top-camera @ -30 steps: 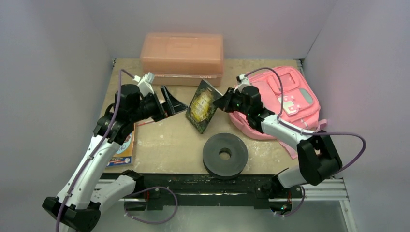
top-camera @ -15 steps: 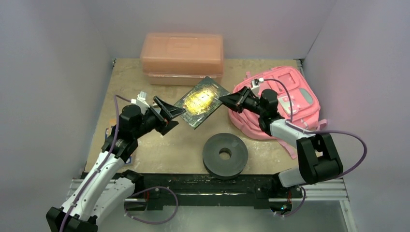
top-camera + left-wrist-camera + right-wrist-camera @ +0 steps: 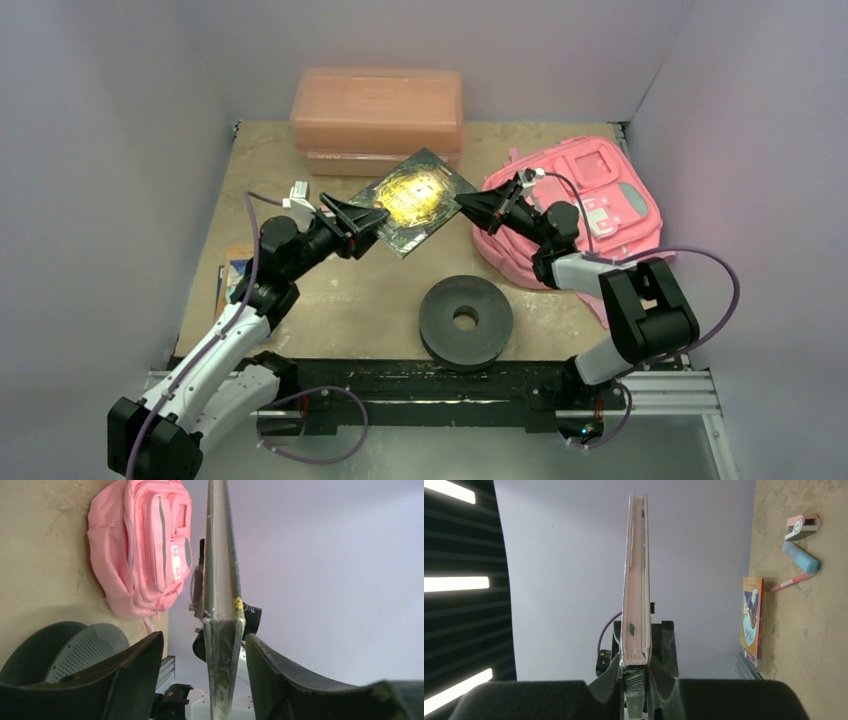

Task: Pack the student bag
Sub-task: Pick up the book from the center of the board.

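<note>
**Book held in the air between both grippers, student bag flat at far right**

Near centre: black disc (image 3: pixel 466 320) with a centre hole lies flat on the surface (image 3: pixel 350 300). In the left wrist view a grey dotted round shape shows at the lower left, too unclear to name.

Near left: booklet (image 3: pixel 232 282), mostly hidden by the left arm. The right wrist view shows it in full (image 3: pixel 751 617), with a pink pen (image 3: pixel 794 581), a blue block (image 3: pixel 800 556) and a small pink-and-white item (image 3: pixel 802 526) beyond it; none of these three can be found in the top view.

Middle: book (image 3: pixel 415 200), dark cover with gold print, off the surface.
- Right gripper (image 3: pixel 468 205) is clamped on its right edge; the book is pinched edge-on in its wrist view (image 3: pixel 636 667).
- Left gripper (image 3: pixel 372 218) is spread open. The book's left corner sits between the fingers with a gap on each side (image 3: pixel 204 637).

Far right: student bag (image 3: pixel 590 200) lies flat, front pockets up. Part of it is hidden behind the right arm. I cannot tell whether it is open or what is inside.

Far centre-left: salmon box (image 3: pixel 377 115), lid down, contents not visible.
</note>
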